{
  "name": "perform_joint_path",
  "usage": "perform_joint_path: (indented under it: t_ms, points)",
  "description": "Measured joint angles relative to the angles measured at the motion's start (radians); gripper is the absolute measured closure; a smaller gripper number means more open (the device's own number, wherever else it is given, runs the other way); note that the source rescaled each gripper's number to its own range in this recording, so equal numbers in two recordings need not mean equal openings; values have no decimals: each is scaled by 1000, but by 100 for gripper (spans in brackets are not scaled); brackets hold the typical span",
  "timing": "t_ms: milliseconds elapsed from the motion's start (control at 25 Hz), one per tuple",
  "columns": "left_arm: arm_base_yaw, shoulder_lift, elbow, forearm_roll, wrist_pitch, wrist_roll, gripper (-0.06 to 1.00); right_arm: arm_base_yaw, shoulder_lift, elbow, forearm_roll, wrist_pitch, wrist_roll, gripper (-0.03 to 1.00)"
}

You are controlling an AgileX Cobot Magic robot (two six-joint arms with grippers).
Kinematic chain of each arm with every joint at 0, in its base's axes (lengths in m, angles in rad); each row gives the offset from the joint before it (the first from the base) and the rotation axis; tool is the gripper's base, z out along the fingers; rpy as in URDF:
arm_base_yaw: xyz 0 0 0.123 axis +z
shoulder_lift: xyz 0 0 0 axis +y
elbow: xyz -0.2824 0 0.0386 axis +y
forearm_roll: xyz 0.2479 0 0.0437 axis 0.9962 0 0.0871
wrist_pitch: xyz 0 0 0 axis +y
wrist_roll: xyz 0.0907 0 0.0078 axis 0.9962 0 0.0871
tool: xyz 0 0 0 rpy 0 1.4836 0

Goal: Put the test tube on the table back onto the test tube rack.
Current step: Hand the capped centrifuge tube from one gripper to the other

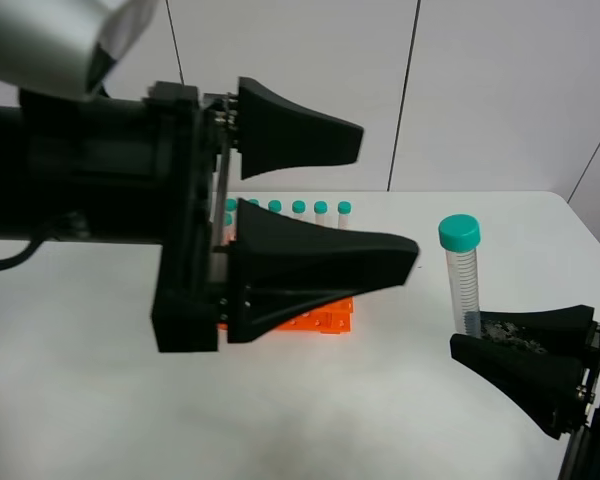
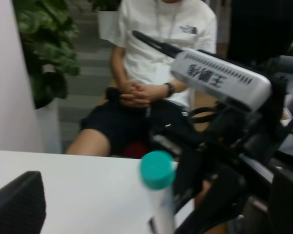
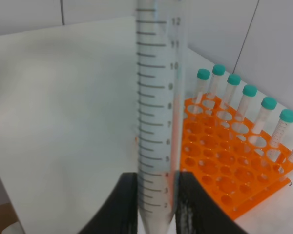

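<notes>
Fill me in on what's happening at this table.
The right gripper is clamped on the lower end of a teal-capped test tube, holding it upright to the right of the orange test tube rack. The rack carries a row of capped tubes along its far edge. The left gripper hangs open and empty above the table, near the rack.

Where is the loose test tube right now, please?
The test tube stands upright in the right tool, on the right of the high view, apart from the orange rack to its left.
</notes>
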Motion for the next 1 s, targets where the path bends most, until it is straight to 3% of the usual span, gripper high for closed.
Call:
perform_joint_path:
  t_ms: [280, 880, 1000]
  points:
    - [-168, 130, -87, 0, -95, 68, -6, 0, 0, 0, 0, -1, 0, 94]
    - [-182, 180, -135, 0, -137, 81, -5, 0, 0, 0, 0, -1, 0, 94]
    - [-182, 180, -135, 0, -137, 78, 1, 0, 0, 0, 0, -1, 0, 94]
